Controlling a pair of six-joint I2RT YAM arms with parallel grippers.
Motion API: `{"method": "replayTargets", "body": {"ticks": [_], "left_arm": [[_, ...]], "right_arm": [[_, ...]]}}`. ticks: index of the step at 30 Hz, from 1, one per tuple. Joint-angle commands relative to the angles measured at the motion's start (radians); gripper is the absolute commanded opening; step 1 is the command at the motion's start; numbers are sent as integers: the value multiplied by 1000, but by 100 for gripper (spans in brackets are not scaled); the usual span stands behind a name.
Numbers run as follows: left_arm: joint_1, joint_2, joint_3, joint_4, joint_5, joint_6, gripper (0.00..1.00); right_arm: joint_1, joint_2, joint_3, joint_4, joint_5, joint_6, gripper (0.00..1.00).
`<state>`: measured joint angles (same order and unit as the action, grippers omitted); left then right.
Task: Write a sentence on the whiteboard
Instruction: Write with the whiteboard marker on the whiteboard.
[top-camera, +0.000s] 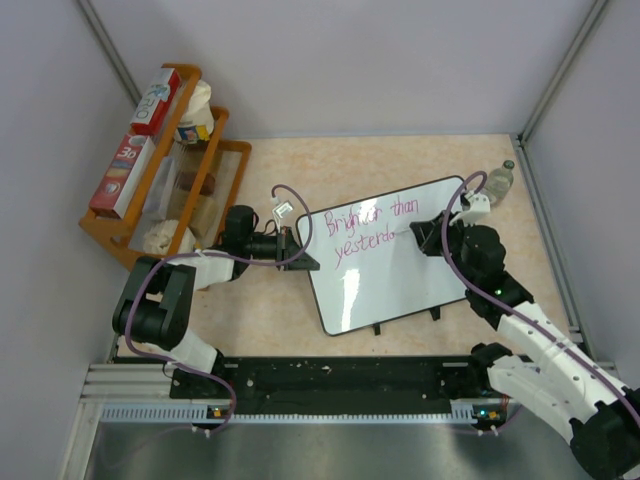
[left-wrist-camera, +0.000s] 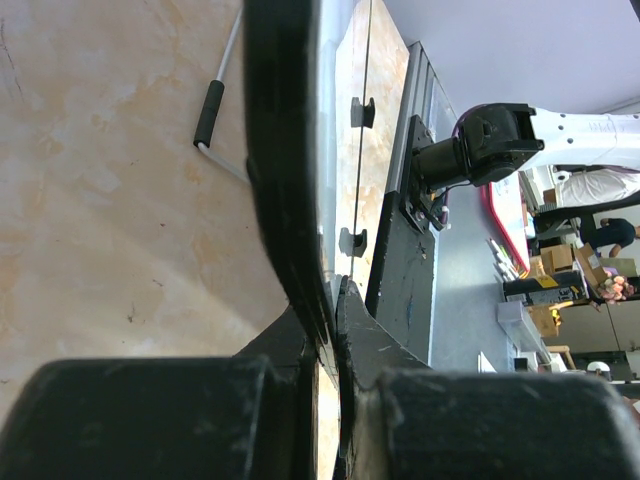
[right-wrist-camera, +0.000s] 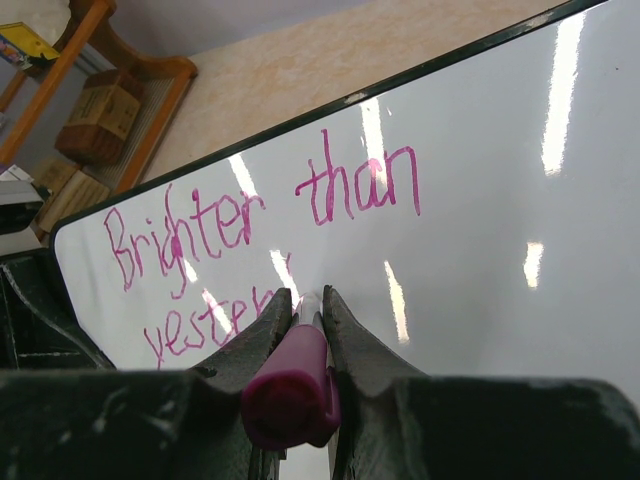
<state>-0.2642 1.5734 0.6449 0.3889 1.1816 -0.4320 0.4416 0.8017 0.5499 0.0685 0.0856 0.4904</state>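
The whiteboard (top-camera: 392, 287) stands propped up on the table, tilted, with its black feet toward me. My left gripper (top-camera: 303, 250) is shut on its left edge; in the left wrist view the fingers (left-wrist-camera: 335, 300) pinch the black frame (left-wrist-camera: 283, 190). My right gripper (top-camera: 425, 237) is shut on a magenta marker (right-wrist-camera: 295, 380), whose tip touches the whiteboard (right-wrist-camera: 490, 210) just right of the second line. The sentence (top-camera: 365, 230) is in pink marker. It reads "Brighter than" (right-wrist-camera: 262, 205) on top and "yesterda" (right-wrist-camera: 195, 325) below.
A wooden rack (top-camera: 165, 195) with boxes and bags stands at the back left. A clear bottle (top-camera: 498, 182) stands at the back right, close behind the right wrist. White walls close in the table on three sides.
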Motion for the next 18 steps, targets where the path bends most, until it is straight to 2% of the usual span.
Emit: {"method": "replayTargets", "body": {"ticks": [1, 18], "left_arm": [[-27, 13, -33, 5, -80, 205, 0], [-27, 14, -33, 4, -82, 207, 0]], "right_arm": [[-14, 5, 13, 13, 17, -16, 0], [-14, -48, -41, -36, 3, -13, 0]]}}
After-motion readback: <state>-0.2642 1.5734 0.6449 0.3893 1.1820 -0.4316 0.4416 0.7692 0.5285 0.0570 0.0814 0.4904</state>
